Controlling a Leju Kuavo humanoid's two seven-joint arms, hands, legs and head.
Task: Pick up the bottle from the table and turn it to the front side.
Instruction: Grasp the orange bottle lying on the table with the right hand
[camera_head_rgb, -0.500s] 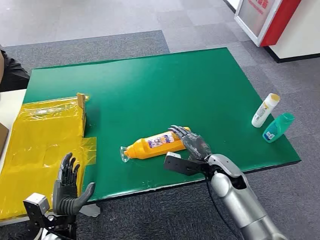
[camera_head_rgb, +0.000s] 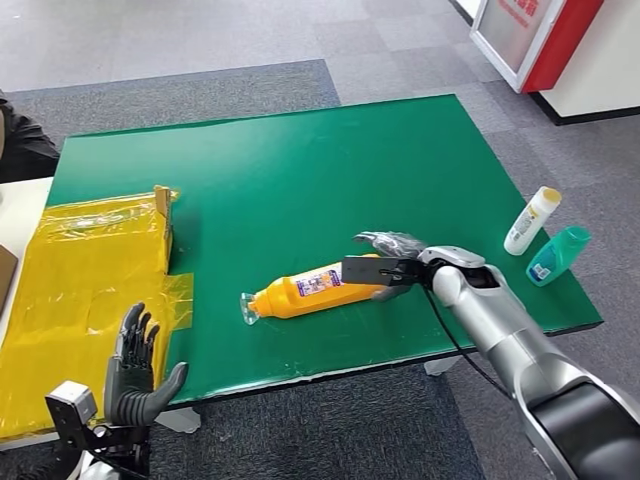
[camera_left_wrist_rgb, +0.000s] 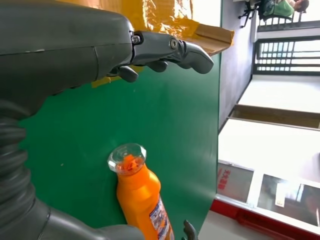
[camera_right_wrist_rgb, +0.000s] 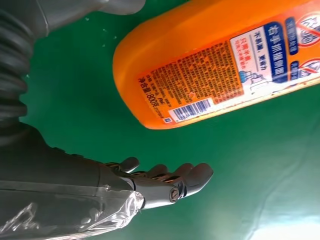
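An orange bottle (camera_head_rgb: 313, 287) with a clear cap lies on its side near the front of the green table (camera_head_rgb: 340, 170), cap toward the left. The label side with small print and a barcode faces up in the right wrist view, where the bottle (camera_right_wrist_rgb: 211, 65) sits between the thumb and the fingers (camera_right_wrist_rgb: 166, 182) without touching either. My right hand (camera_head_rgb: 391, 248) is at the bottle's base, fingers apart, holding nothing. Off the table's front left corner my left hand (camera_head_rgb: 136, 372) hangs with fingers spread. From the left wrist the bottle (camera_left_wrist_rgb: 141, 197) shows cap first.
A yellow plastic-wrapped box (camera_head_rgb: 83, 290) covers the table's left side. A white bottle (camera_head_rgb: 531, 220) and a teal bottle (camera_head_rgb: 557, 254) stand at the right edge. A person's dark sleeve (camera_head_rgb: 23, 145) is at the far left. A red-and-white cabinet (camera_head_rgb: 528, 40) stands back right.
My right arm has swung out to the right and the hand has turned onto its side around the bottle's base. The bottle and my left hand stay where they were.
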